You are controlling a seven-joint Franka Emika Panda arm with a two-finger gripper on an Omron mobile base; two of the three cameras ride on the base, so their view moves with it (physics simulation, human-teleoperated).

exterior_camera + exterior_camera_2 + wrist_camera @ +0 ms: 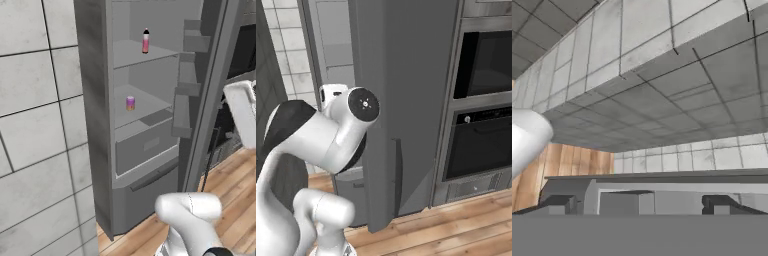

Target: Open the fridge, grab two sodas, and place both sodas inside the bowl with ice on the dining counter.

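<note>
With the fridge (150, 115) open, bottle (145, 41) at 12 o'clock above the can (130, 103), a blind reach could topple either; end effector state cannot be told.

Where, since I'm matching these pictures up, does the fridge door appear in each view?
Left base view: fridge door, right of centre, open, inner bins showing.
Right base view: centre, outer face with dark handle.
Hand view: faces tiled wall instead.
Shared landmark: wooden floor.
</note>
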